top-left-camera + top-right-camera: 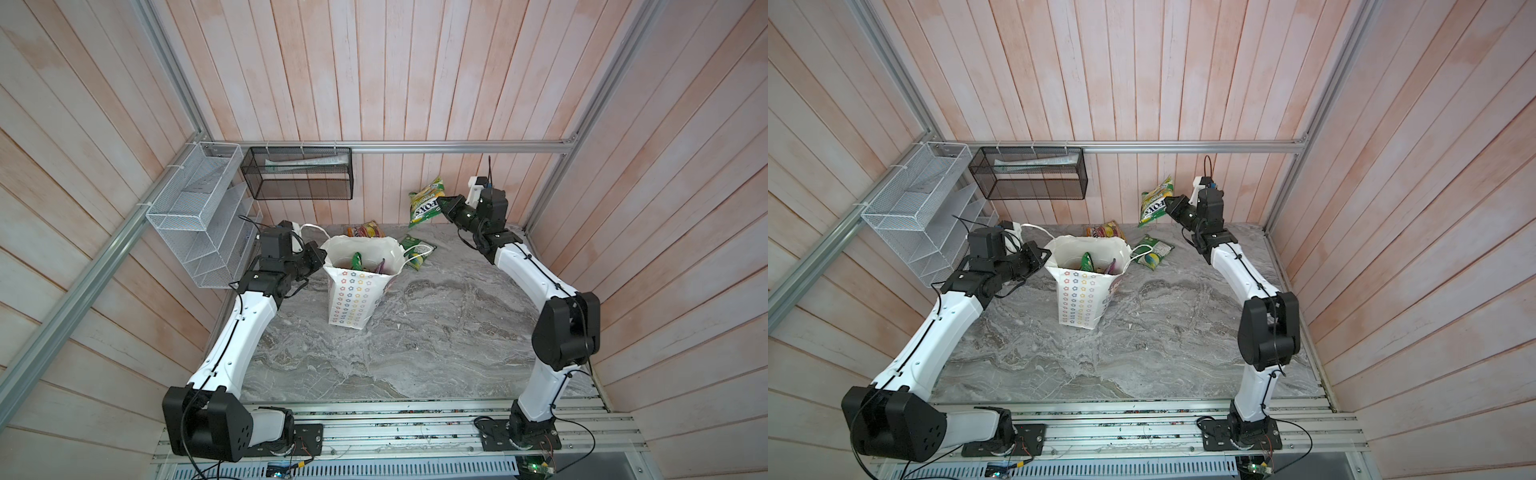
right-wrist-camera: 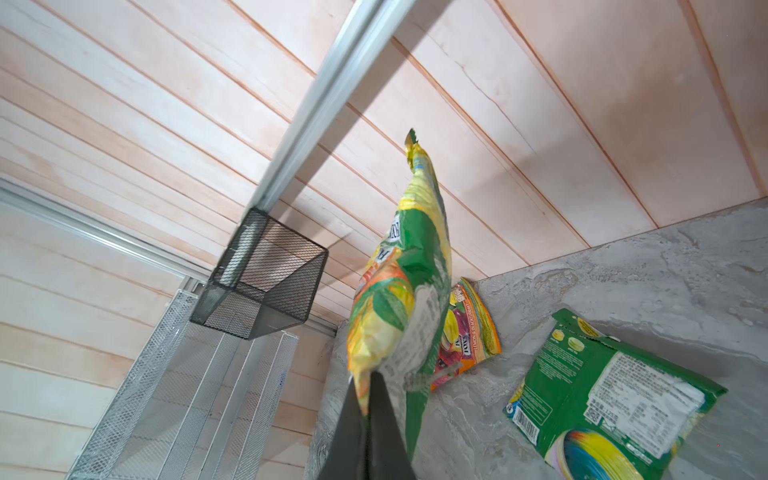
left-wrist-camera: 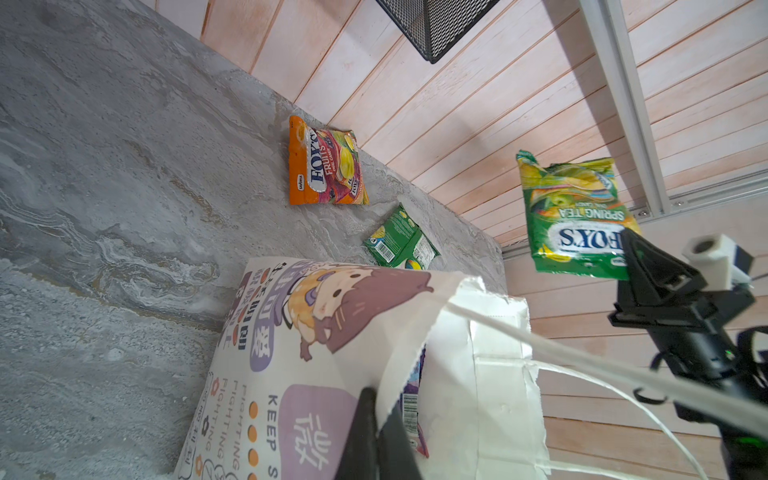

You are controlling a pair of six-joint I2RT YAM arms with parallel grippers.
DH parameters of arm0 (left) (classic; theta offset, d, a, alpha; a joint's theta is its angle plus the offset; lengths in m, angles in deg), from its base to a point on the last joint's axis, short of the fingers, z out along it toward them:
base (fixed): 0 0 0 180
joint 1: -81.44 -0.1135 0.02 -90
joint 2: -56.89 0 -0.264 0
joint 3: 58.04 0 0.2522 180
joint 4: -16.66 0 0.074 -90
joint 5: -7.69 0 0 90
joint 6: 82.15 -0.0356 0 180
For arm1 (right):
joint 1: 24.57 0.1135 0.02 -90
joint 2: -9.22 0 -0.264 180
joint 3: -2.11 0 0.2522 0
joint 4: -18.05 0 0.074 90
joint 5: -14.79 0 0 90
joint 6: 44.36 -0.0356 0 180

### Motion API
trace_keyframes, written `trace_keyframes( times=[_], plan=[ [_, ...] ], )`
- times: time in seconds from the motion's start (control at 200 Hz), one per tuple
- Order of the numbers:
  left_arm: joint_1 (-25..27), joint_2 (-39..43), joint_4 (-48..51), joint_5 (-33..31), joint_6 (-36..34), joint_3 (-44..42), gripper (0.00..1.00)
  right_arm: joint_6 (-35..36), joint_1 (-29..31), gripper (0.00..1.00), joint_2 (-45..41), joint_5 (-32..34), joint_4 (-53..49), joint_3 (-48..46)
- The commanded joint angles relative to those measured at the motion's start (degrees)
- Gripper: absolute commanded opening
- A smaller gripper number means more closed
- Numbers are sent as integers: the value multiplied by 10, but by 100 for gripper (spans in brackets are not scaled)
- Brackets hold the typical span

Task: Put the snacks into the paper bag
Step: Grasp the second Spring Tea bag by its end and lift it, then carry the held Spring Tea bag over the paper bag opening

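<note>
White paper bag [image 1: 360, 291] upright on marble tabletop [image 1: 436, 332], mouth open, several packets [image 1: 358, 261] already inside. Left tool [image 1: 321, 257] pressed together on bag's rim, pinching paper. Right tool [image 1: 444, 204] clamped on corner of green-yellow packet [image 1: 424, 203] (FOX'S Spring Tea), held in air beyond bag, clear of tabletop. Orange packet [image 1: 367, 230] flat just behind bag; green packet [image 1: 419, 249] face-down beside bag, between it and right tool.

Your left arm [image 1: 232, 345] and right arm [image 1: 532, 270] have smooth white shells [image 1: 536, 395] between boxy black joints [image 1: 565, 328]. Thin black cables [image 1: 560, 389] run along both.
</note>
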Motion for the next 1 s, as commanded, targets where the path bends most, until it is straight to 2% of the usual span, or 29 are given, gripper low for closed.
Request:
trace_keyframes(
  times=[0.0,0.16,0.41,0.64,0.835,0.995],
  plan=[
    [-5,7,-59,22,10,4,4,56,41,0,-90,50,27,-21],
    [-5,5,-59,20,8,4,4,114,112,0,-163,89,-12,-21],
    [-5,7,-56,20,6,5,4,165,218,0,-218,123,-55,-35],
    [-5,5,-58,29,11,4,4,234,316,0,-242,222,-82,-73],
    [-5,8,-60,39,13,4,4,255,334,0,-227,258,-85,-100],
    [-5,11,-60,38,12,4,4,286,334,0,-204,285,-84,-85]
  ],
)
